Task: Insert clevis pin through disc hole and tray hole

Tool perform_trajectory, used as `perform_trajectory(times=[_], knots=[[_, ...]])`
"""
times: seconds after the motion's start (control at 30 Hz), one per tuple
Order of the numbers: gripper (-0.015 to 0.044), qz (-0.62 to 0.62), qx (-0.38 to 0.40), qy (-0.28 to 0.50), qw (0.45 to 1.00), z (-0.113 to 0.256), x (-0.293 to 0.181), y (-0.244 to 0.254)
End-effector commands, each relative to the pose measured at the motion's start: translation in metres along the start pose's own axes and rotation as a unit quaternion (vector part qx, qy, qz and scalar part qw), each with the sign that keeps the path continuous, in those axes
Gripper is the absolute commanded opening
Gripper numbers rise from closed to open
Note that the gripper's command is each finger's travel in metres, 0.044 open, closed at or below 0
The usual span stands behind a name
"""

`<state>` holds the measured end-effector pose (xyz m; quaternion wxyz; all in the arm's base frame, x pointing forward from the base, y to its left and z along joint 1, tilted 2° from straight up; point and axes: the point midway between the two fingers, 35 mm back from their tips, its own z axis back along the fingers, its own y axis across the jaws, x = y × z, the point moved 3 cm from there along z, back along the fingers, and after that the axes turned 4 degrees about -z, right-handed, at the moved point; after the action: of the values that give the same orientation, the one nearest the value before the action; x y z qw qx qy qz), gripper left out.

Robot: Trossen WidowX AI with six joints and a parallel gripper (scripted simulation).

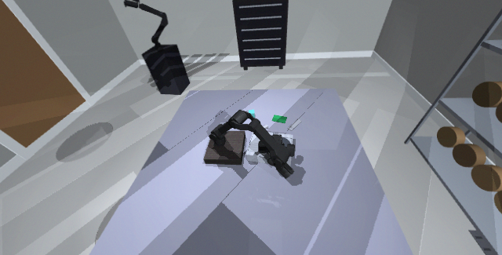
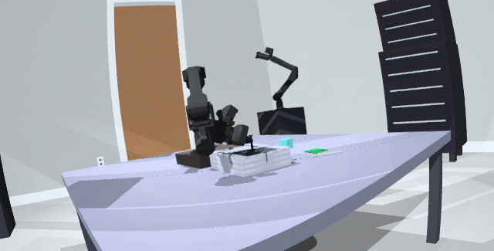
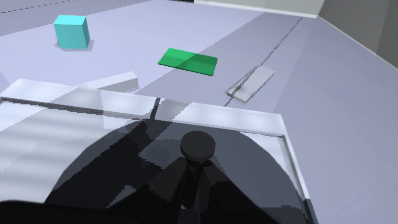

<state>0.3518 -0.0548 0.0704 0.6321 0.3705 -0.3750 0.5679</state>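
The jaws [image 2: 252,145] grip the pin [image 3: 197,145] just under its head, a sound hold; being steel, it should feel rigid and slick, liable to tilt if pinched off-centre
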Motion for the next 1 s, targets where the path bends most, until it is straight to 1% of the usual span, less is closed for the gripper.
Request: perform_trajectory(times=[0.0, 0.97], knots=[[0.0000, -0.005, 0.003, -0.005, 1.000, -0.0022, -0.0029, -0.0012], [0.0000, -0.012, 0.005, 0.014, 1.000, -0.0062, 0.0012, 0.0000]])
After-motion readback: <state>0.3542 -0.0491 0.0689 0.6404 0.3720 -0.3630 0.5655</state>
